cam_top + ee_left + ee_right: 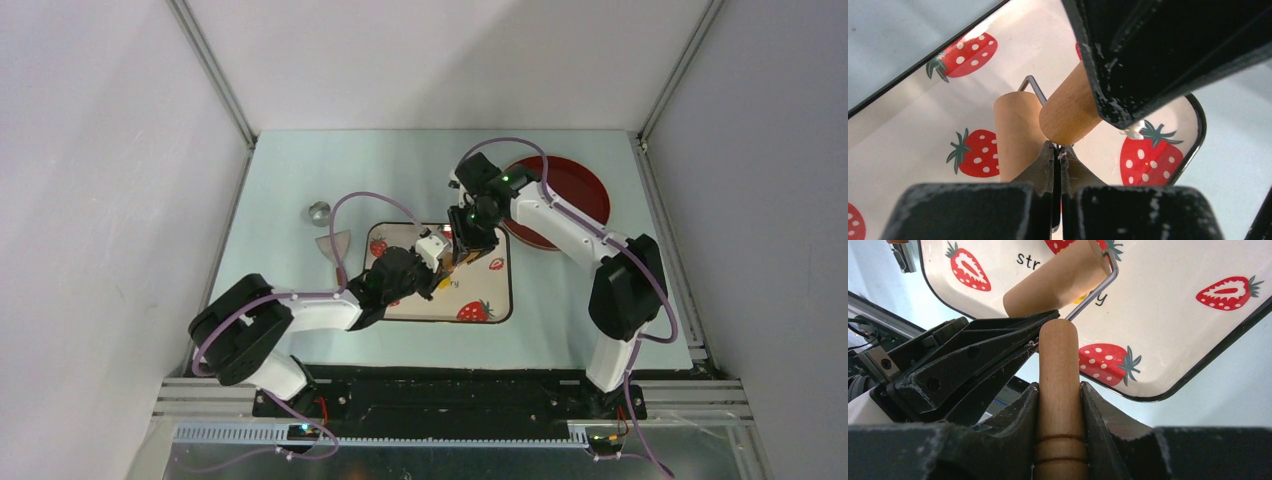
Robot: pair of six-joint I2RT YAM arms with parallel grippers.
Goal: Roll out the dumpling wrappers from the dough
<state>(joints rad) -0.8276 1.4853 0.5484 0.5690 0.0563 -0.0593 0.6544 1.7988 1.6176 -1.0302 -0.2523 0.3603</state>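
We see the right gripper (1059, 390) clamped on the wooden handle (1058, 355) of a small rolling tool, one finger pressed against each side of it. From the handle's far end a bent metal wire (1093, 292) runs to the wooden drum (1053, 282), which is held above the strawberry-print tray (430, 308).

A sliver of bright yellow dough (1079, 299) shows at the drum's edge, between the drum and the wire, beside the black lettering on the tray. The drum covers most of it, so we cannot tell its shape.

The left gripper (1057, 150) reaches in from the left with its fingers pressed together. Their tips sit right at the rounded end of the handle, just where the wire leaves it. We cannot tell whether they pinch the wire or only touch it.

From above, both grippers meet over the far half of the tray, which sits in the middle of the pale table (560, 320). A red plate (575, 185) lies at the far right, partly under the right arm. A small metal ring (319, 211) and a spatula with a triangular blade (336, 245) lie left of the tray, apart from it.
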